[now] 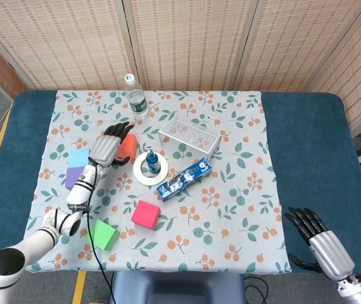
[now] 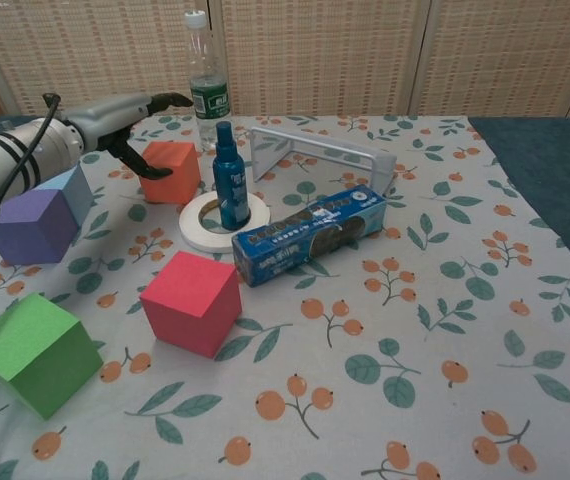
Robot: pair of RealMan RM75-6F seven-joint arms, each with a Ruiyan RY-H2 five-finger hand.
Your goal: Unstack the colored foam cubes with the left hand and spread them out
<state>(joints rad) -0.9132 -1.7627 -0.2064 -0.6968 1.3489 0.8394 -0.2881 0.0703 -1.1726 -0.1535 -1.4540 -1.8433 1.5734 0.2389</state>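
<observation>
The orange cube [image 1: 128, 147] [image 2: 173, 170] sits on the flowered cloth just left of the tape ring. My left hand [image 1: 107, 148] [image 2: 110, 118] hovers at its left side with fingers spread above it and the thumb close to its front face, holding nothing. A light blue cube [image 1: 78, 158] [image 2: 73, 190] and a purple cube [image 1: 75, 178] [image 2: 30, 225] stand touching each other further left. Near the front edge are a green cube [image 1: 102, 234] [image 2: 33, 352] and a pink-red cube [image 1: 145, 215] [image 2: 191, 302]. My right hand [image 1: 320, 244] lies open at the front right, on the blue cover.
A white tape ring [image 1: 139, 174] [image 2: 197, 226] has a blue spray bottle [image 1: 152, 163] [image 2: 227, 180] standing in it. A blue biscuit pack [image 1: 183, 179] [image 2: 310, 233], a white wire basket [image 1: 190, 135] [image 2: 323, 150] and a water bottle [image 1: 135, 98] [image 2: 203, 80] crowd the middle and back.
</observation>
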